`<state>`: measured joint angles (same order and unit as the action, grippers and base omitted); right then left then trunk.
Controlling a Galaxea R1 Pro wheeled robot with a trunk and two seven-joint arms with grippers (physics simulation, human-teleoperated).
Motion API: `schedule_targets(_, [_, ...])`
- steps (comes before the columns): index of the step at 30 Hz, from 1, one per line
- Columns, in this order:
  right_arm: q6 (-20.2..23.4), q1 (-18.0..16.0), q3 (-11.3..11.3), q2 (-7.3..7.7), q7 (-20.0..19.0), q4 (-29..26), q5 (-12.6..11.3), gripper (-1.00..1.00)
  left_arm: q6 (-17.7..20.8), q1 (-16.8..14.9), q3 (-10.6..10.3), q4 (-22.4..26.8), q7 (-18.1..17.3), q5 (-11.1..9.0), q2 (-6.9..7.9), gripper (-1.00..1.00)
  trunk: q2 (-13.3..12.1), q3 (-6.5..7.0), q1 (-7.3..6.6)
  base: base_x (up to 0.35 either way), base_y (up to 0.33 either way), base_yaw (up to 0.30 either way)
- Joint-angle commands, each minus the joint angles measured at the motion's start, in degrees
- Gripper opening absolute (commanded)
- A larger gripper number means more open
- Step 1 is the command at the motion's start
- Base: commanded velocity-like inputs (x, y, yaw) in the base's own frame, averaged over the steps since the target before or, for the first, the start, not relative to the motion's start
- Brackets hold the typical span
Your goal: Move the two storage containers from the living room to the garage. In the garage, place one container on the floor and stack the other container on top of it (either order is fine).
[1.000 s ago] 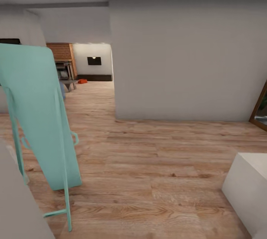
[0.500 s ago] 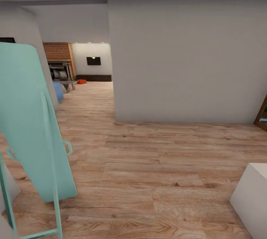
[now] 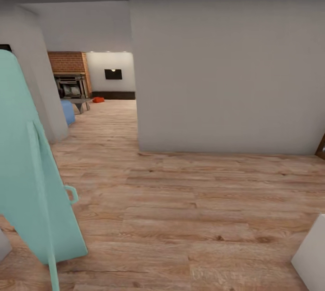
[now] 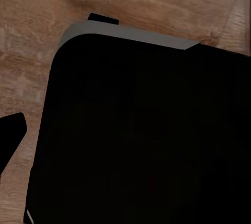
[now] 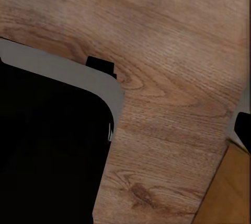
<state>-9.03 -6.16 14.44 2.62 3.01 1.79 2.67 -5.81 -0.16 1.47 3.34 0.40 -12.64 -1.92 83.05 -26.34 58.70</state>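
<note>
Container: one small orange-red storage container sits far off on the light wood-plank floor, down the passage, in the living room by the brick fireplace; at this distance I can make out only its colour and low shape.
Beside it: a grey low table stands just to its left, and a rounded blue seat pokes out from behind the pale wall corner nearer to me.
Far wall: white, with a small dark rectangular panel and a dark strip along its base.
Passage: a broad plain pale grey wall closes off the right side.
Near left: a tall mint-green board on thin mint-green legs leans upright, close to the camera.
Near right: a corner of a white block stands on the planks.
Wrist views: each looks down on wood planks and the robot's black, grey-edged body.
Left fingers: I cannot tell whether they are spread or closed.
Right fingers: I cannot tell either.
</note>
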Motion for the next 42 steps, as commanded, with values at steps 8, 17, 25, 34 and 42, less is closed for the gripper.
schedule_targets(8, [-0.45,-0.08,0.11,-0.16,0.2,0.14,0.23,1.0,-0.16,-0.02,0.11,0.0,0.04,-0.19,-0.02,1.0,0.03,-0.05,0.03,0.325,0.0,0.0])
schedule_targets(17, [-0.77,-0.08,0.57,0.45,0.16,0.14,0.99,1.0,-0.17,-0.02,0.11,-0.01,0.04,-0.19,-0.02,1.0,0.03,-0.05,0.03,0.325,0.0,0.0])
schedule_targets(25, [-1.1,-0.08,0.75,0.7,-0.27,0.14,3.52,1.0,-0.09,-0.02,0.1,0.0,0.04,-0.19,-0.02,1.0,0.03,-0.05,0.03,0.325,0.0,0.0])
schedule_targets(34, [-1.64,-0.08,0.68,0.64,-1.04,0.14,7.26,1.0,-0.06,-0.02,0.03,-0.09,0.04,-0.19,-0.09,1.0,0.03,-0.05,0.03,0.325,0.0,0.0])
schedule_targets(42, [-1.69,-0.08,0.66,0.62,-1.03,0.14,7.33,1.0,0.0,-0.02,0.03,-0.09,0.04,-0.19,-0.1,1.0,0.03,-0.05,0.03,0.325,0.0,0.0])
